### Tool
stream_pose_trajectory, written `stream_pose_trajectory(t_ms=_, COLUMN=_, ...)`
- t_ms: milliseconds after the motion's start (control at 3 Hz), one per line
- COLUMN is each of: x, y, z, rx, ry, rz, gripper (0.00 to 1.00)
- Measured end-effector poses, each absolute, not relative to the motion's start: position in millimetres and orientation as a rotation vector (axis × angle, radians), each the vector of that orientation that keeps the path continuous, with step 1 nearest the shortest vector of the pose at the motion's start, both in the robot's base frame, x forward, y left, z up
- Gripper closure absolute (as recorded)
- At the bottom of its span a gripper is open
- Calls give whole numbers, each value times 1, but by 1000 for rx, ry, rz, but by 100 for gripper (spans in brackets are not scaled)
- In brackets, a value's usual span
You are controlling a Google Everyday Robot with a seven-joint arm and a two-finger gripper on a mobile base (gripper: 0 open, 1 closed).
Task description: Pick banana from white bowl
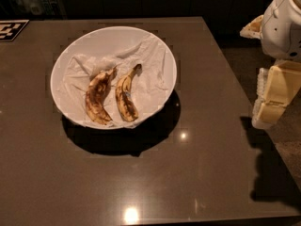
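The white bowl point(162, 55), lined with crumpled white paper, sits on the dark table at centre left. Two bananas lie in it side by side. The banana point(125, 98) is the slim yellow one on the right, its long stem pointing up toward the far rim. A stubbier banana point(96, 98) with big brown blotches lies to its left. My gripper point(265, 117) hangs beyond the table's right edge, well to the right of the bowl and holding nothing. The white arm point(282, 25) is above it.
The dark glossy table point(197, 164) reaches to its right edge near the gripper, with floor beyond. A black-and-white marker tag point(10, 29) lies at the far left corner. Dim objects stand behind the table at the top left.
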State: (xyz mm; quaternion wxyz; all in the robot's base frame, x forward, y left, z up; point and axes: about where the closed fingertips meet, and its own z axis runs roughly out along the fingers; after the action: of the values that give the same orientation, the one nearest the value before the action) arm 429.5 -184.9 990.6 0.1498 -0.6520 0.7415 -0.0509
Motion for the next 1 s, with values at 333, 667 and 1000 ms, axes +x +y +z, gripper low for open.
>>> stream_pose_trajectory(t_ms=333, x=430, y=-161, z=978, rx=-1895, ry=2164, rz=-150, gripper=0)
stream_pose_trajectory(t_ms=667, x=431, y=-96, z=959, rx=-1969, ry=2221, rz=-133, gripper=0)
stream_pose_trajectory(t_ms=1000, x=432, y=-91, z=964, rx=-1961, ry=2193, rz=-132, gripper=0)
